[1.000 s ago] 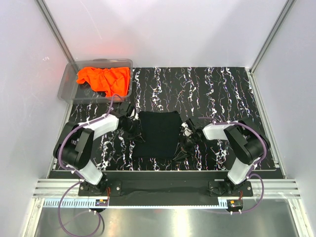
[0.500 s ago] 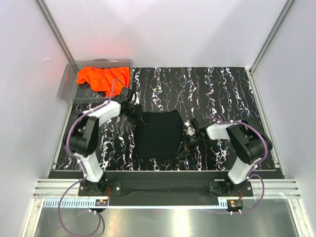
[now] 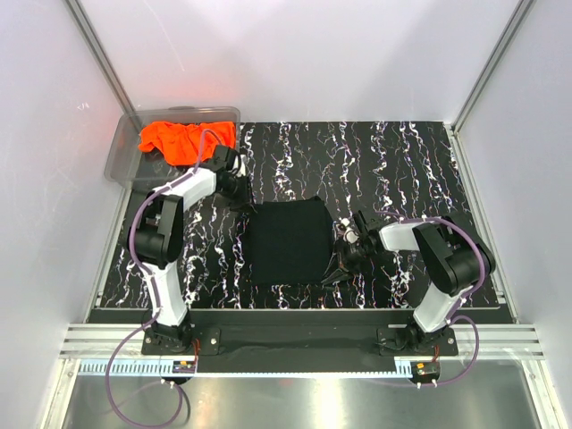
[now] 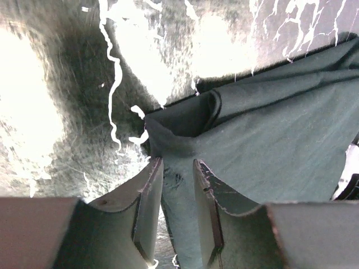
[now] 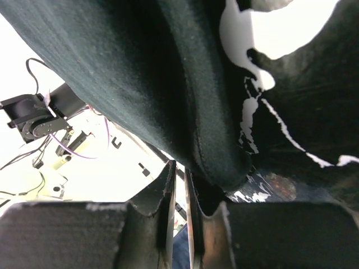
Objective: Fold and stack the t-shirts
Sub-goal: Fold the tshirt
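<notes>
The black t-shirt [image 3: 286,241] lies folded into a rectangle on the marbled mat. The orange t-shirt [image 3: 185,141] is crumpled in the clear plastic bin [image 3: 125,156] at the far left. My left gripper [image 3: 239,191] is at the black shirt's far-left corner. In the left wrist view the gripper [image 4: 176,162] is slightly open over the black shirt [image 4: 269,129]. My right gripper [image 3: 343,250] is low at the shirt's right edge. In the right wrist view the gripper [image 5: 179,166] has its jaws together, with the shirt's hem [image 5: 112,73] beside them, not between.
The black-and-white marbled mat [image 3: 393,161] covers the table. White walls with metal rails close in the back and sides. The bin stands just beyond the left arm.
My left gripper has moved away from me, from the shirt's left edge up to its far-left corner. My right gripper has shifted slightly to the right. The shirt stays flat.
</notes>
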Robot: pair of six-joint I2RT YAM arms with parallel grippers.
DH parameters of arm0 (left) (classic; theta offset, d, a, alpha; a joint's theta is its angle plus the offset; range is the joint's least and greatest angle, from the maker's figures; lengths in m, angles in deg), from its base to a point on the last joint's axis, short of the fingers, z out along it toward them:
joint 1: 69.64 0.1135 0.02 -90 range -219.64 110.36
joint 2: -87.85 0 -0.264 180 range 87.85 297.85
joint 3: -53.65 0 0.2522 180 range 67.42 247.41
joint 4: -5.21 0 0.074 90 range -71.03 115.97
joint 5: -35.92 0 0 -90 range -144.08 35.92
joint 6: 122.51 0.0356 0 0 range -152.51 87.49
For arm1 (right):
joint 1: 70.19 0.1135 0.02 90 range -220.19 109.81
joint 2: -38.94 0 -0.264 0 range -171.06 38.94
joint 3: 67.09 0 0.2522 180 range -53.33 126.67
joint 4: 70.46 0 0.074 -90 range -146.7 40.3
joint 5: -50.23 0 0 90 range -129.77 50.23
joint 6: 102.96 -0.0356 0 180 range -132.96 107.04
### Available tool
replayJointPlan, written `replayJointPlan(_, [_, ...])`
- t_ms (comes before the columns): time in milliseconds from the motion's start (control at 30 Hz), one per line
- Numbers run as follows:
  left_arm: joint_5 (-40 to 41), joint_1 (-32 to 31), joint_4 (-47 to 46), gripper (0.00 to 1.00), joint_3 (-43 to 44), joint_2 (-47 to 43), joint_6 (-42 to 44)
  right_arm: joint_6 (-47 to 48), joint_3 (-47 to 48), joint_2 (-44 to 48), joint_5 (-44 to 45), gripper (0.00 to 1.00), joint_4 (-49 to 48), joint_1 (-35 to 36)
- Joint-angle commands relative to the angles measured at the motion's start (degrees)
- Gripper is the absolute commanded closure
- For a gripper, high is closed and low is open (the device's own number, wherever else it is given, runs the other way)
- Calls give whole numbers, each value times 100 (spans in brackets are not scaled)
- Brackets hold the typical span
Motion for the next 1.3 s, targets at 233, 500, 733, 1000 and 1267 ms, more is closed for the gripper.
replayJointPlan(233, [435,125,147,69,425,807,427,-72,199,-148,507,82,731,-478])
replayJointPlan(500, [427,117,-19,68,-971,-62,95,157,1384,-745,1579,78,1863,-1304])
replayJointPlan(733, [-22,-243,-328,62,-2615,-1924,-565,885,3035,-711,2809,69,3006,-1700])
replayJointPlan(1000, [-531,-631,190,48,-2855,-4746,-1269,1299,3110,326,2900,37,3298,-1727])
replayJointPlan(1267, [-935,-657,789,48,-2880,-6215,-1742,492,1703,608,1326,23,1280,-1718])
